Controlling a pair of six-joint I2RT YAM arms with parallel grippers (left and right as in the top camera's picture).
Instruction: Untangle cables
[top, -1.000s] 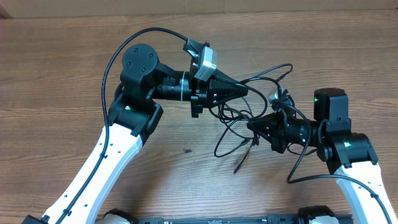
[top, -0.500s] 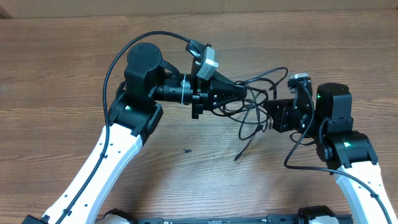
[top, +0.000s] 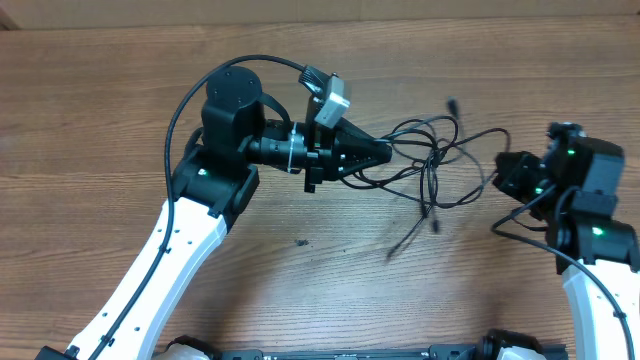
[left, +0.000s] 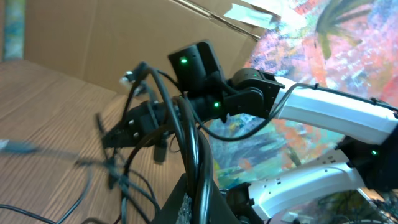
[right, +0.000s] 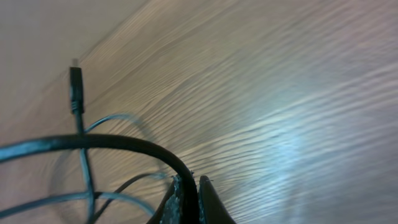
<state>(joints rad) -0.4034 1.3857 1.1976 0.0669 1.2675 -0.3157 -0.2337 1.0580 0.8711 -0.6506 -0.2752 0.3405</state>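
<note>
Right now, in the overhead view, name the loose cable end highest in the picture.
The small dark plug end at the top of the tangle of thin black cables; the other two loose ends trail below it, blurred.

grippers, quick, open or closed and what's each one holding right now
left gripper: closed, pinching the cables at its fingertips
right gripper: closed, gripping one strand of the cables

cables | strung between left arm and right arm | over table
</note>
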